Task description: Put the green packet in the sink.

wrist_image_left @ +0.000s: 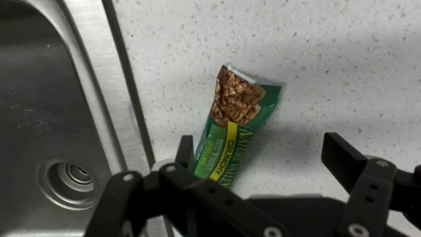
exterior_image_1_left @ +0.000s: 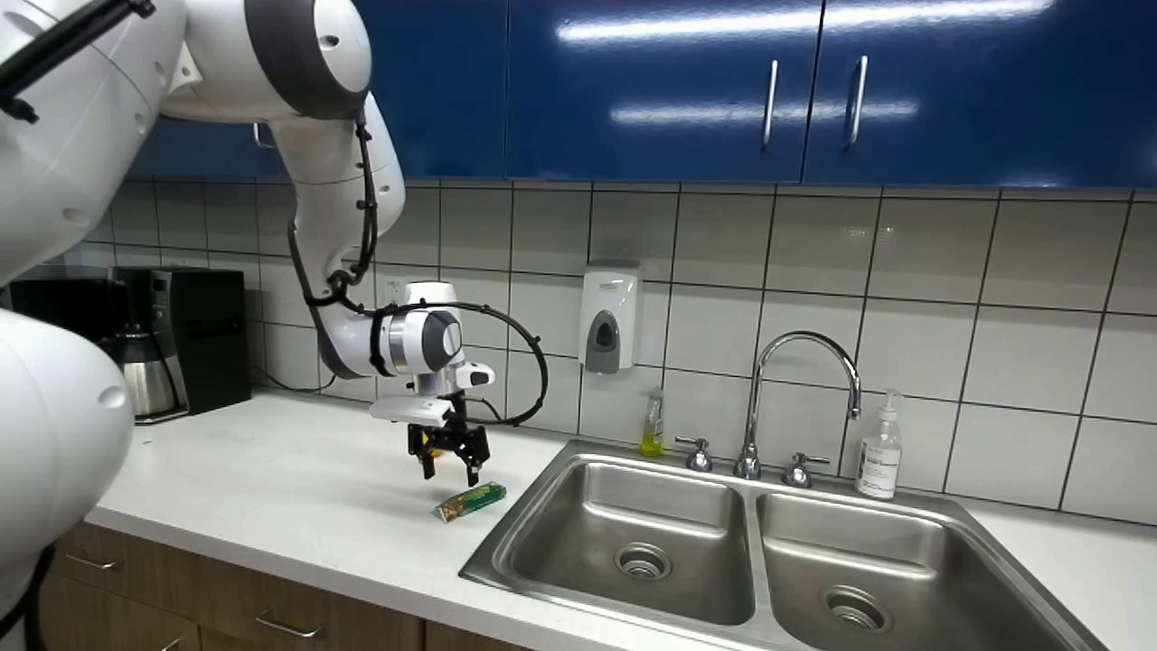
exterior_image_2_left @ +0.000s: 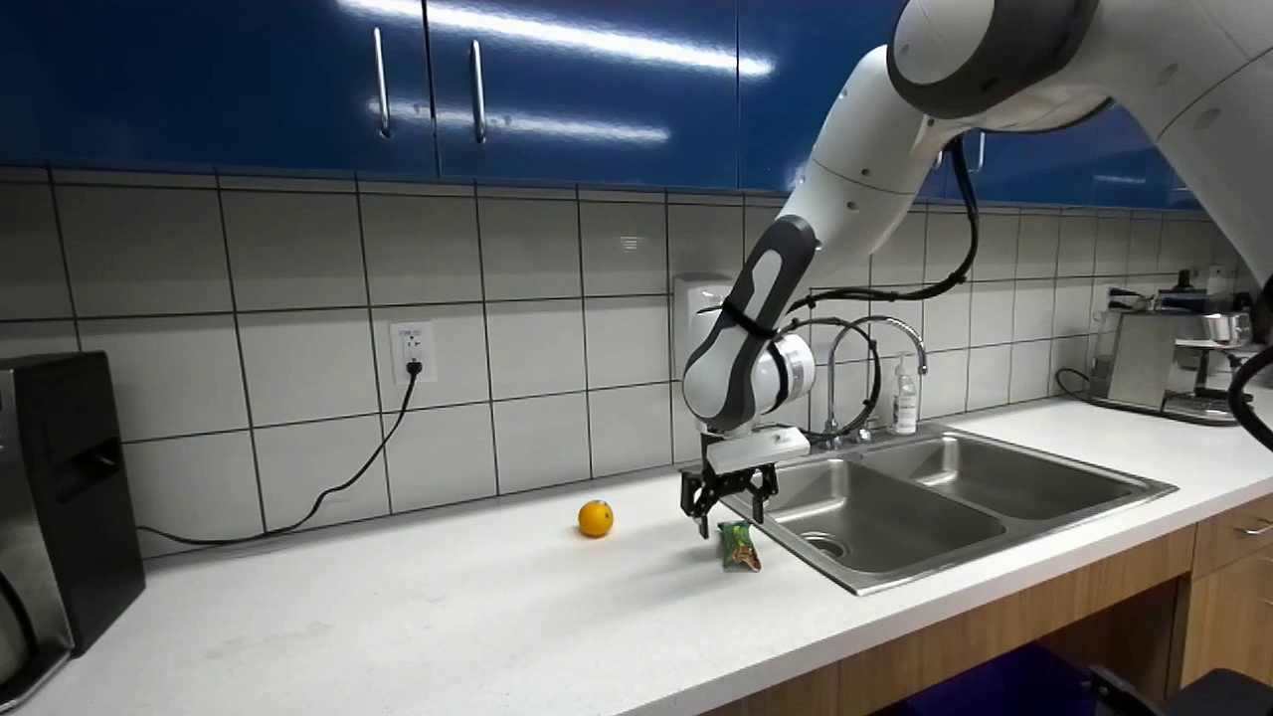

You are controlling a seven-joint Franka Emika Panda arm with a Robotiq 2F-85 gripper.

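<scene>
The green packet [exterior_image_1_left: 471,502] lies beside the double-basin sink [exterior_image_1_left: 758,551].

- Your gripper [exterior_image_1_left: 450,476] hangs over the white counter [exterior_image_1_left: 271,470], jaws parted.
- You have the green packet [exterior_image_1_left: 471,502] lying on the counter near the gripper, just beside the left edge of the two-basin sink [exterior_image_1_left: 759,565].
- Along its back rim you see the curved chrome faucet [exterior_image_1_left: 752,425] between a yellow-green bottle [exterior_image_1_left: 652,427] and a pump bottle [exterior_image_1_left: 879,459].
- A white dispenser [exterior_image_1_left: 610,312] hangs on the tiled wall [exterior_image_1_left: 719,330].
</scene>
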